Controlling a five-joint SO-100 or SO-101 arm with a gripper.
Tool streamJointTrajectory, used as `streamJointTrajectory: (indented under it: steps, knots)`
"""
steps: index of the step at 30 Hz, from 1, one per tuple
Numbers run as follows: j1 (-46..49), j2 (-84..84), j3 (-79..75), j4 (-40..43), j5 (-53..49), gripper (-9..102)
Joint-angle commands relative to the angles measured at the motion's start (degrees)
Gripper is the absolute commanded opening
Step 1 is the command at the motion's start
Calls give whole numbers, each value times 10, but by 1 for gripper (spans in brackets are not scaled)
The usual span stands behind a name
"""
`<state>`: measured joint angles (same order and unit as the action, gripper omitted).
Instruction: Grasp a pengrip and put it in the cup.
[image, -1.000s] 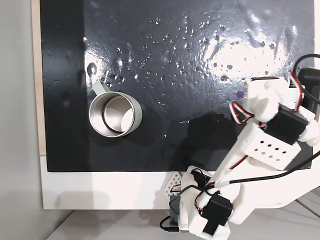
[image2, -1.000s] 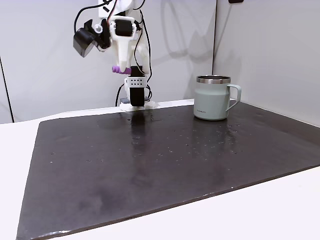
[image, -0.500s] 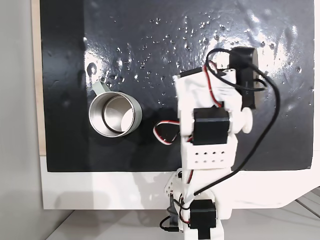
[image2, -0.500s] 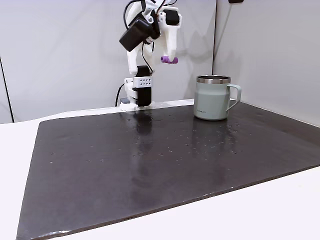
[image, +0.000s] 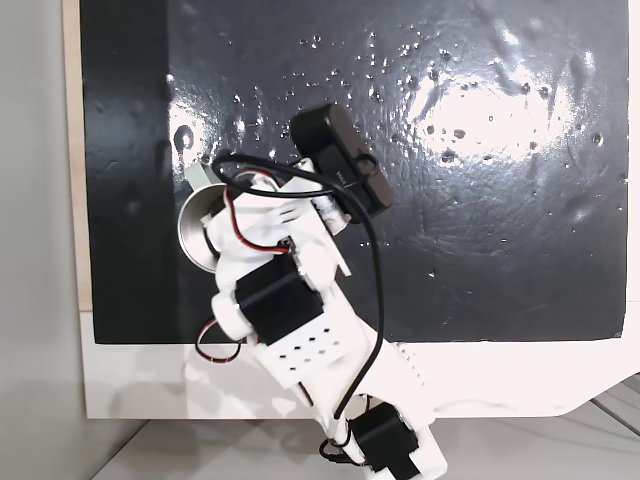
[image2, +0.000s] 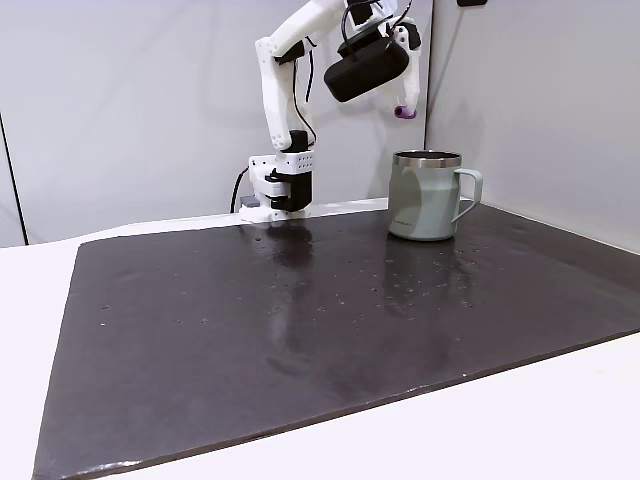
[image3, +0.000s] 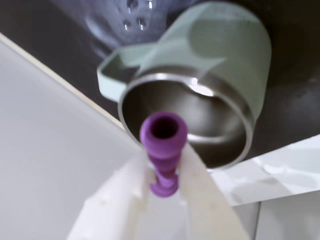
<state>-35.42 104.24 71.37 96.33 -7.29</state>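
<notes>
We see a wide black mat (image2: 300, 330) lying on the white counter (image2: 560, 420), its surface shiny and dotted with small specks. At the far side of the mat in a fixed view, the white arm (image2: 285, 90) rises from its base and bends to the right, with a black camera block (image2: 365, 65) hanging near its end.

The cup (image2: 428, 195) stands upright on the mat at the far right of that view, pale grey-green outside with a bright steel rim and a small handle on its right. In the wrist view the cup (image3: 220, 65) shows its steel inside and its handle toward the left. From above, in a fixed view, we make out part of its rim (image: 192, 215) at the left of the mat, with the arm covering the rest.

The pengrip (image3: 162, 150) is a small purple ribbed tube with a hollow flared end. The tool (image3: 165, 170) pinches it between its two white fingers (image3: 202, 200), drawn in tight against its sides. In the wrist view it hangs over the cup's open mouth; in a fixed view the pengrip (image2: 405, 111) sits in the air above the cup's rim, clear of it.
</notes>
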Motion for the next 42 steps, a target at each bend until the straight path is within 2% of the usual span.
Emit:
streamJointTrajectory:
  steps: [1, 7, 16, 18, 22, 25, 42]
  knots:
    - [-40, 18, -11, 10, 5, 0]
    - [-91, 6, 0, 10, -13, 0]
    - [-106, -9, 1, 9, -31, 1]
    - [-107, -8, 5, 9, -31, 9]
    - [-105, 0, 18, 9, -31, 37]
    - [-104, 1, 20, 9, -33, 45]
    - [-98, 1, 25, 9, -32, 44]
